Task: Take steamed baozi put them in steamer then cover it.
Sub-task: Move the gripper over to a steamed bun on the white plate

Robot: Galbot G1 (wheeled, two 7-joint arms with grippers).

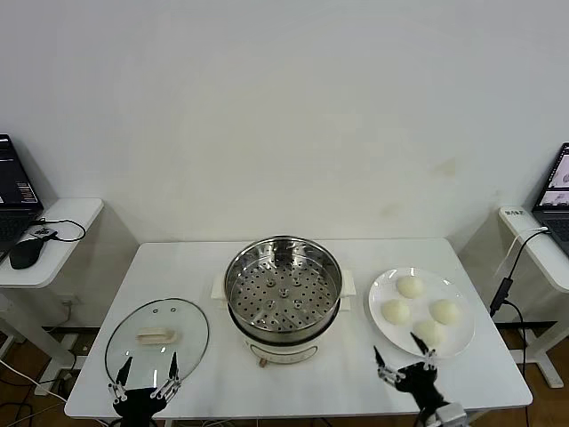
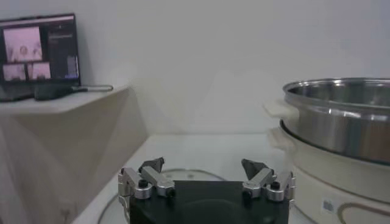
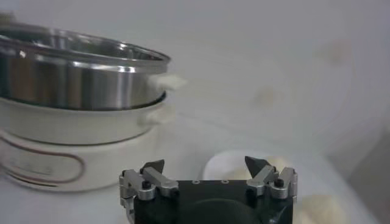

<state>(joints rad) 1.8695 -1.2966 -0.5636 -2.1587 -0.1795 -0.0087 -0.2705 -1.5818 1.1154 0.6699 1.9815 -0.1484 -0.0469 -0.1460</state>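
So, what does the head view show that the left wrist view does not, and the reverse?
Only the head view shows the four round cream-white steamed baozi on the flat white plate, the perforated tray inside the pot, the whole round clear glass cover with its cream bar handle, and the open right gripper near the plate. The left wrist view shows more of the lit laptop screen on the side table. Both show the shiny stainless-steel steamer on its white base, the white table and the open left gripper at the cover.

both arms cut off; cover [image 2: 183, 176] partly hidden behind left pincer [image 2: 204, 173].
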